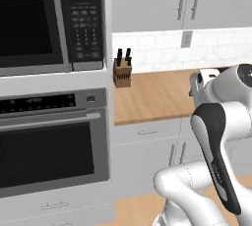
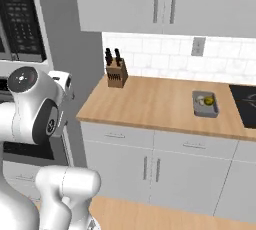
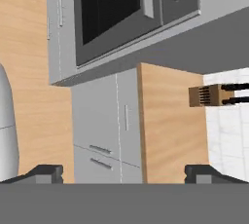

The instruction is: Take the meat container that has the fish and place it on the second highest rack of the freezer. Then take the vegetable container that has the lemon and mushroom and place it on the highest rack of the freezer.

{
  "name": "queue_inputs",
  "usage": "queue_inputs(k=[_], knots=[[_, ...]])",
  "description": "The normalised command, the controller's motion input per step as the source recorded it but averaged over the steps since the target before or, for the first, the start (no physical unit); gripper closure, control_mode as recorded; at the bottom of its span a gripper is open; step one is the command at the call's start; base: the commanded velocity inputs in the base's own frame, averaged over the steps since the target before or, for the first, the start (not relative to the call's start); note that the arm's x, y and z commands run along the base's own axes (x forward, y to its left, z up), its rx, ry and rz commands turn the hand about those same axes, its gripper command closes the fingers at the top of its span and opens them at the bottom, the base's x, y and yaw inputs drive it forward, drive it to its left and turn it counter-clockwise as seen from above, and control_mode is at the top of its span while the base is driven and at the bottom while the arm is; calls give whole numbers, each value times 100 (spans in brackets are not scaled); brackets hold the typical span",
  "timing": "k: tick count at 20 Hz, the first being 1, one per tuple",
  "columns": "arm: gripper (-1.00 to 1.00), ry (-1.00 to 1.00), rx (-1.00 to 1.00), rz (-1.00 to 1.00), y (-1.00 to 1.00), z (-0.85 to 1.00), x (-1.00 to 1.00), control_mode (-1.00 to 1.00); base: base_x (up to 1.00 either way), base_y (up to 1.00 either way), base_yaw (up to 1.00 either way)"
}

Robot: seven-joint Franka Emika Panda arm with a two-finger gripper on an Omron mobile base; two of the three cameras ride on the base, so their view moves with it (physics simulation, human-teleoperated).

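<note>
The vegetable container (image 2: 205,108), a small grey tray, sits on the wooden counter (image 2: 150,105) toward its right end. Inside it lie the yellow lemon (image 2: 209,101) and the pale mushroom (image 2: 201,100). My gripper (image 3: 127,173) is open, its two dark fingertips (image 3: 46,172) spread wide with nothing between them. It hangs in front of the oven column, well left of the tray, and looks across the counter's left end. The white hand (image 2: 62,83) shows beside the arm's big joint. The meat container with the fish and the freezer are out of view.
A knife block (image 2: 115,72) stands at the counter's back left corner. A built-in microwave (image 1: 44,18) and oven (image 1: 49,136) fill the column to the left. A black cooktop (image 2: 245,105) lies right of the tray. Wall cabinets (image 2: 165,1) hang above.
</note>
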Motion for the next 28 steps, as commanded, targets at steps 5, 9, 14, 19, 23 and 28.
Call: queue_inputs(k=[5,9,14,19,23,28], knots=[[-100,0,0,0,0,0,0,100,55,-100,4],[-100,0,0,0,0,0,0,100,85,-77,7],[-100,0,0,0,0,0,0,100,90,-68,8],[-100,1,0,1,-14,-5,6,-100,40,-61,4],[-100,4,0,6,-55,-31,23,-100,0,0,0],[-100,2,-4,9,-8,-69,27,-100,0,0,0]])
